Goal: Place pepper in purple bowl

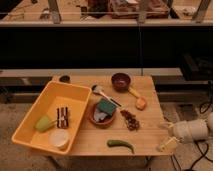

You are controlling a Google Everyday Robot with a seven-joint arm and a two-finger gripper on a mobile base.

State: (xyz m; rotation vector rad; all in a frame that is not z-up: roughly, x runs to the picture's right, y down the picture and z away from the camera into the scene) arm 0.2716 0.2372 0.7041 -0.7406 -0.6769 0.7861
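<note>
Watching the gripper (162, 136) hanging just off the right edge of the table (150, 107), fingers spread wide, gripping nothing. Spotting the pepper (120, 144) lying flat near the front edge, left of the gripper and apart from it. Finding the purple bowl (120, 80) sitting upright at the far side, well apart from the pepper, with the terracotta bowl (102, 124) holding a teal sponge (106, 106) sitting between them.

No writing, label, brand or number can be read anywhere, neither on the gripper (165, 136), which hangs with its jaws spread wide just off the right edge of the wooden table (147, 120), nor on anything lying left of those jaws.
</note>
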